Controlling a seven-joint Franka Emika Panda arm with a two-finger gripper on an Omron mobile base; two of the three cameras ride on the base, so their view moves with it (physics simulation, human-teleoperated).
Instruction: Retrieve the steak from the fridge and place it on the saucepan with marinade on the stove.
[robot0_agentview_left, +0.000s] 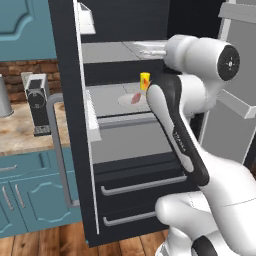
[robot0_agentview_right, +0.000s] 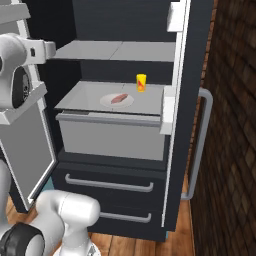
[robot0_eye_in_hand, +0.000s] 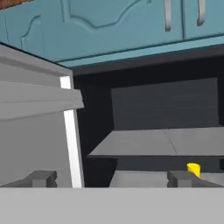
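With the gripper (robot0_eye_in_hand: 109, 178) spread wide and holding nothing, I'd drop it lower first — the small reddish-pink steak (robot0_agentview_right: 119, 99) sits on a pale round plate (robot0_agentview_right: 106, 102) on the tall black fridge's (robot0_agentview_right: 187, 60) grey middle shelf, just beside the small yellow carton (robot0_agentview_right: 141, 82).

Fridge shelf (robot0_agentview_right: 90, 92); plate (robot0_agentview_right: 107, 102), yellow carton (robot0_agentview_right: 141, 82)

Small yellow carton (robot0_agentview_right: 141, 82) upright just behind a pale round plate (robot0_agentview_right: 117, 101) — left of them, wooden countertop (robot0_agentview_left: 20, 132) over teal cabinets (robot0_agentview_left: 30, 195).
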